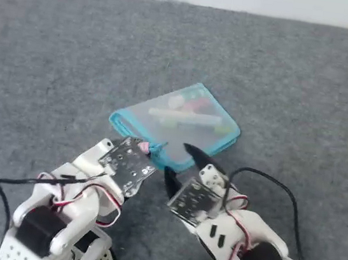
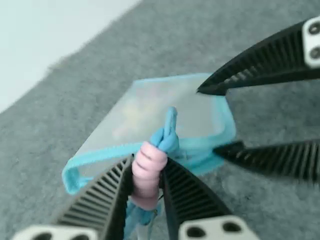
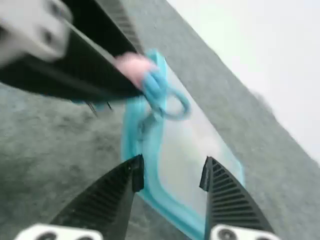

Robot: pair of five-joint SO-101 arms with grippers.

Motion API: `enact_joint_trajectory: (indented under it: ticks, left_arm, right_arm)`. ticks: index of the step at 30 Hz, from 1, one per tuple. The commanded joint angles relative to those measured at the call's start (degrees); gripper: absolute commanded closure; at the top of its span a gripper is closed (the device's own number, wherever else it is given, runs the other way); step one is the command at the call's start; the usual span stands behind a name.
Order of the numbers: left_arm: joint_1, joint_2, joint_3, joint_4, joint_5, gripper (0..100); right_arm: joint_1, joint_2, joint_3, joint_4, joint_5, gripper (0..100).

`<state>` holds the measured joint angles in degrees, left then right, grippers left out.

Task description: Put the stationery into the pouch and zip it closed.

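No legible text, label, brand, number or sign in any view. Pouch (image 1: 175, 120): no readable print on its face.

pouch (image 1: 182, 118): 1 | pink zip tag (image 2: 147, 167): 1 | blue cord (image 2: 169, 131) tied to the tag: 1 | grippers: 2, the left gripper (image 1: 148, 147) and the right gripper (image 1: 178, 159) | stationery (image 1: 185, 115) inside the pouch: a few pieces, too blurry to count | grey mat (image 1: 55, 57): 1
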<state>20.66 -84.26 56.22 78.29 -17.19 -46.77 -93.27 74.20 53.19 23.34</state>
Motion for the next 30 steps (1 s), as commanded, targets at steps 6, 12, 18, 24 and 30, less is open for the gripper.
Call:
enact_joint_trajectory:
  ticks: [6,12,18,24,30]
  left_arm:
    - [0.5,3.4,-6.0,-2.4,2.5,99]
    - [-0.8,3.4,-5.6,-3.8,2.9,99]
    - [-1.1,3.4,-5.4,-3.3,4.0,99]
    - [-0.7,3.4,-5.7,-3.5,4.1,99]
    - [-0.7,3.4,-5.8,-3.5,4.2,99]
  right_arm:
    - [-6.1,9.2,-5.5,10.8,8.4,81.2]
    - [-8.7,9.9,-6.4,8.2,8.4,80.9]
    - [-2.7,10.0,-4.8,-1.9,3.8,81.0]
    - [-1.6,10.0,-4.0,-4.2,3.5,81.1]
    - [-0.8,10.0,1.5,-6.4,4.0,81.1]
